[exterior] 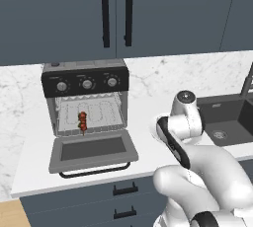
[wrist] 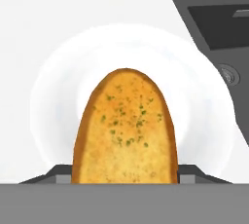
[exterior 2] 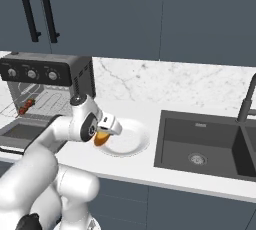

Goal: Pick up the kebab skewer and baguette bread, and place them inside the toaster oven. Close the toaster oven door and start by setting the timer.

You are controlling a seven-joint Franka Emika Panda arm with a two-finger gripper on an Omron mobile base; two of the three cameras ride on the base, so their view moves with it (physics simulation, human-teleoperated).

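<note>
The golden baguette bread (wrist: 125,125) stands on end between my two dark fingertips (wrist: 59,172), over a white plate (wrist: 53,96). My gripper (exterior 2: 103,133) is shut on the baguette bread (exterior 2: 101,139), which hangs just above the plate (exterior 2: 132,143). The kebab skewer (exterior: 82,121) lies on the wire rack inside the toaster oven (exterior: 85,80). The toaster oven door (exterior: 92,150) is dropped open and flat, left of my arm. From the right, the kebab skewer (exterior 2: 26,107) shows in the toaster oven (exterior 2: 42,74).
A dark sink (exterior 2: 200,146) with a faucet (exterior 2: 247,101) lies to the right of the plate. Dark cabinets with black bar handles (exterior: 116,14) hang above the marble counter. Drawers run below the counter's front edge.
</note>
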